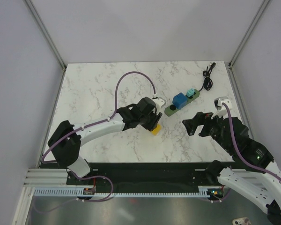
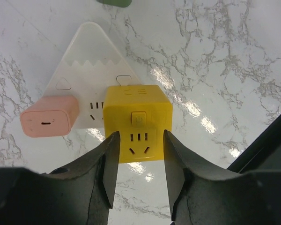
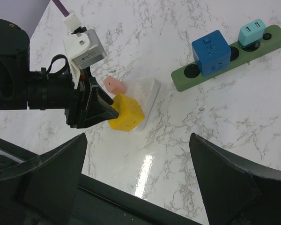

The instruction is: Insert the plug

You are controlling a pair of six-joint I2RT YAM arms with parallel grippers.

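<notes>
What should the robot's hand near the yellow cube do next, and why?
Probably open the left gripper further and back away, leaving the yellow cube adapter on the white strip. Its fingers stand just above the cube, with a gap narrower than the cube. The cube lies well apart from the green power strip, which shows a free socket.

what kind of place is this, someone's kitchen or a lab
Probably a robot lab cell: plain walls enclose a marble-look table, two robot arms sit bolted at its near edge, with a green power strip and yellow cube adapter as props.
</notes>
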